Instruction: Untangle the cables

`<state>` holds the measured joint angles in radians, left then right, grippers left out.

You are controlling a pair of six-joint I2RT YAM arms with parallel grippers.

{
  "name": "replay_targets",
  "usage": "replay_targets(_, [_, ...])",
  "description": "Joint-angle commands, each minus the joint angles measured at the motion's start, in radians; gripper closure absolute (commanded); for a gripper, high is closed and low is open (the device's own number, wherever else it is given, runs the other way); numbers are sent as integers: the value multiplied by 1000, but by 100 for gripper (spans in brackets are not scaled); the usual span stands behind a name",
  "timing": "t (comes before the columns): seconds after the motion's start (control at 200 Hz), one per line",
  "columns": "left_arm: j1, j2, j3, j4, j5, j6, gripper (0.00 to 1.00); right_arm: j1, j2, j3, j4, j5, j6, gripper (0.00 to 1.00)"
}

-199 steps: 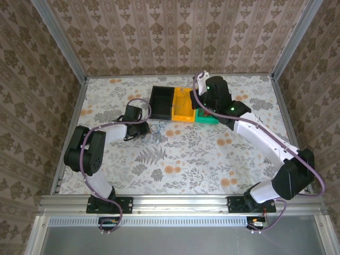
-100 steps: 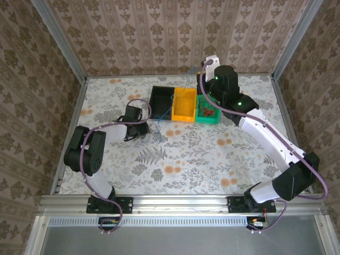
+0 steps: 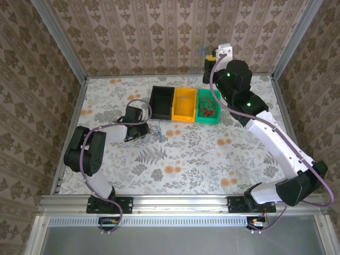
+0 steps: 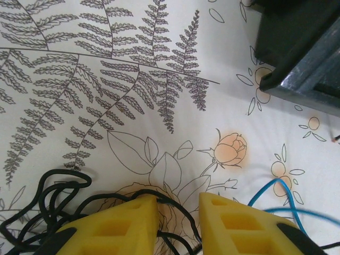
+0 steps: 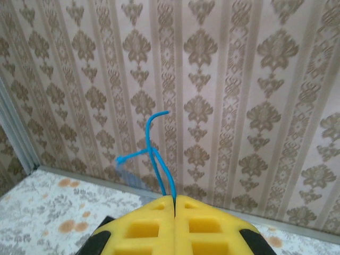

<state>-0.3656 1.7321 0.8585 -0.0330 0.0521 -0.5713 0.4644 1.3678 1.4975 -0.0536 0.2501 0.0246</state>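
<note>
Your right pincer (image 5: 175, 202) is pressed together on a blue cable (image 5: 157, 159). The cable's free end stands up from between the yellow fingers (image 5: 207, 223) and forks against the patterned wall (image 5: 255, 79). From above, that pincer (image 3: 211, 57) is raised high in front of the back wall, above and behind the green bin (image 3: 207, 120) and well apart from the surface (image 3: 212, 159). Red cables (image 3: 207, 109) lie inside the green bin. The orange bin (image 3: 183, 118) touches it on the left, and the black bin (image 3: 161, 101) comes next in the row.

Your left pincer (image 3: 144, 131) sits low over the surface in front of the black bin, at the edge of a small tangle of cables (image 3: 155, 134). Its own camera shows the left pincer (image 4: 178, 204) with fingers apart and a narrow gap between them. Black cables (image 4: 53, 196) heap beside the left finger, and one strand crosses the gap, which is wider than the strand. A blue wire (image 4: 268, 194) curves on the surface just right of the other finger. A black part of your own arm (image 4: 297, 48) stands at the upper right.
</note>
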Motion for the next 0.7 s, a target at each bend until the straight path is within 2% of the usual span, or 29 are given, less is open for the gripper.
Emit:
replay_targets(0.0, [4, 86, -55, -140, -46, 19, 72, -6, -41, 16, 46, 37, -12, 100])
replay_targets(0.44, [3, 68, -35, -119, 11, 34, 69, -16, 17, 18, -11, -38, 3, 100])
replay_targets(0.695, [1, 45, -27, -110, 24, 34, 68, -18, 163, 32, 2, -120, 43, 100])
